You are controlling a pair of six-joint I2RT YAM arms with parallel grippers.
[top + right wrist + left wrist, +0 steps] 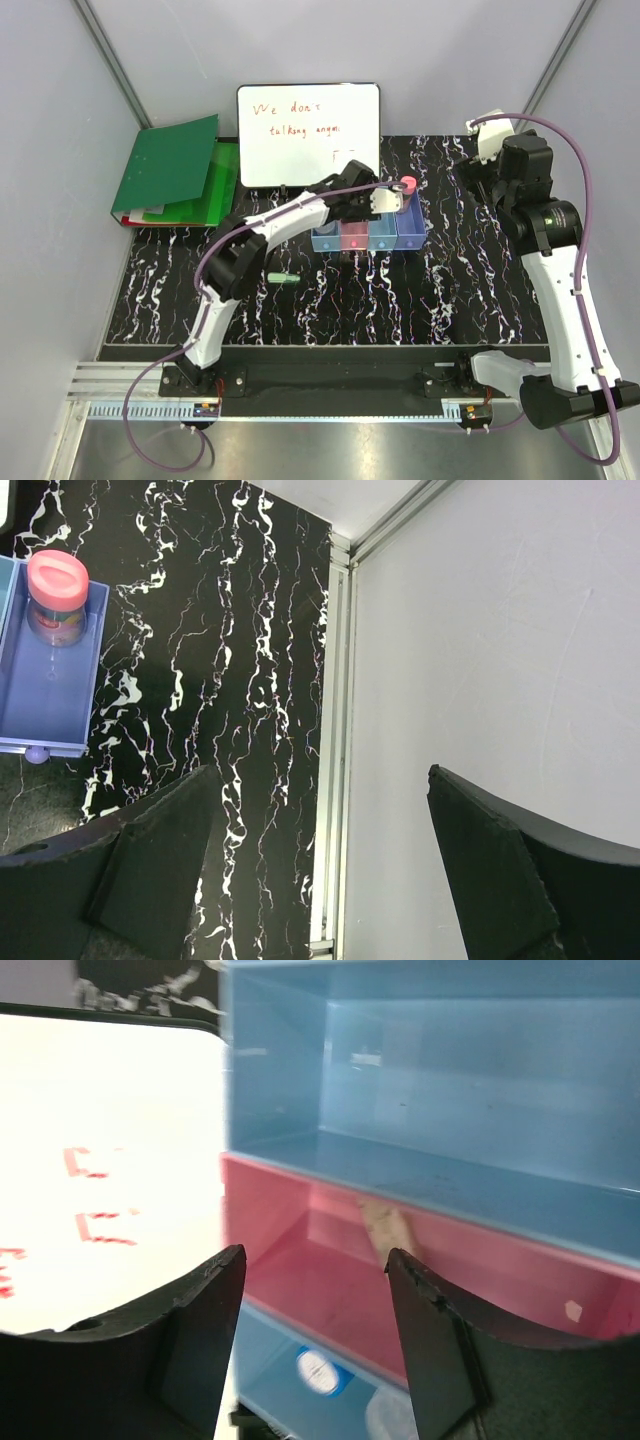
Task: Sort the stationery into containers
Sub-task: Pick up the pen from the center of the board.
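The containers (368,238) stand in a row mid-table: light blue, pink, light blue, purple. My left gripper (378,204) hovers over them, open and holding nothing (315,1255). Below it the pink bin (330,1290) holds a tan stick (385,1228). The light blue bin nearest the camera holds a blue-capped bottle (320,1370) and a clear round piece (395,1415). A pink-capped item (408,185) (57,585) stands in the purple bin (45,690). A pale green marker (283,277) lies on the table left of the bins. My right gripper (490,175) (322,770) is open and empty near the right wall.
A whiteboard (308,135) with red writing stands just behind the bins and shows beside my left fingers (110,1160). A green folder (170,170) lies at the far left. The grey side wall (500,660) and its metal rail (335,730) are close to my right gripper.
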